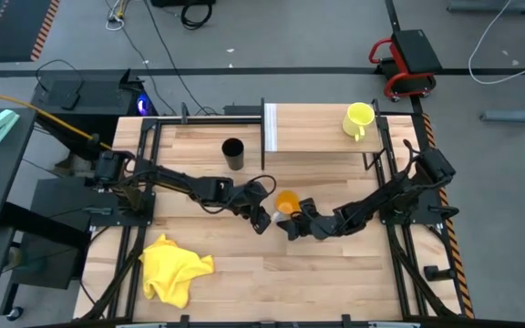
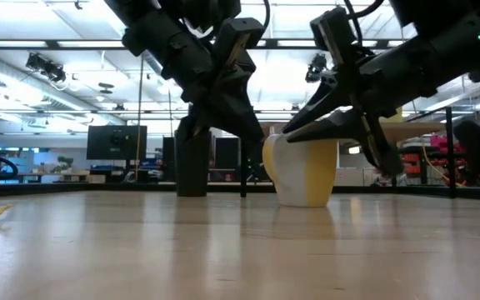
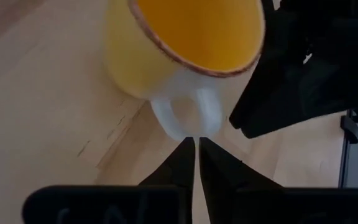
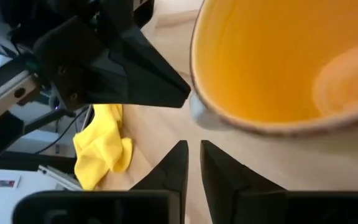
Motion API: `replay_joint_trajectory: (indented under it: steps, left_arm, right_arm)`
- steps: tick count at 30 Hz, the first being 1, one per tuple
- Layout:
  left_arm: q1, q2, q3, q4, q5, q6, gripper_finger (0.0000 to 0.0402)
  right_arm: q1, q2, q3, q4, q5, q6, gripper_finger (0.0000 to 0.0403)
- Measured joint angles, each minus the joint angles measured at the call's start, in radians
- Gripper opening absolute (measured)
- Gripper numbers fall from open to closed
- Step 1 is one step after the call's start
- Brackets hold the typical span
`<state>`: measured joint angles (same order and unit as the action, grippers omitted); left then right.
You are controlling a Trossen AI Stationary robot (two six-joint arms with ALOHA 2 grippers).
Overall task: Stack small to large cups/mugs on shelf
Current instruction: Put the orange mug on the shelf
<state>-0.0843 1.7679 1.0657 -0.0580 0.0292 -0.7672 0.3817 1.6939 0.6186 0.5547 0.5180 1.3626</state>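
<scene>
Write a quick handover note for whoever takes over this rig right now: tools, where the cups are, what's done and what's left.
Left tool: shut, empty, tips at the orange cup's pale handle.
Right tool: nearly shut, empty, beside the same cup.
Orange cup: upright, mid-table, between both tools.
Black cup: upright on the table, left of the shelf's white end panel.
Yellow-green mug: on the shelf.
Done: one mug on the shelf.
Left: the orange and black cups, and the stacking.

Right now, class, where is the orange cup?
In the high view, the orange cup stands mid-table between the left gripper and right gripper, nearer than the shelf.
</scene>
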Motion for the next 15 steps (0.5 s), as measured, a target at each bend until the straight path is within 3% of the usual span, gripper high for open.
replay_joint_trajectory:
  steps: [6, 15]
  left_arm:
    - [0.004, 0.0, 0.0, 0.009, -0.034, -0.011, 0.0036]
    - [0.033, 0.0, 0.0, 0.019, -0.034, -0.011, 0.0022]
  right_arm:
    - [0.038, -0.001, 0.0, -0.044, 0.133, 0.059, 0.0045]
    - [0.041, -0.001, 0.0, -0.054, 0.227, 0.061, 0.0012]
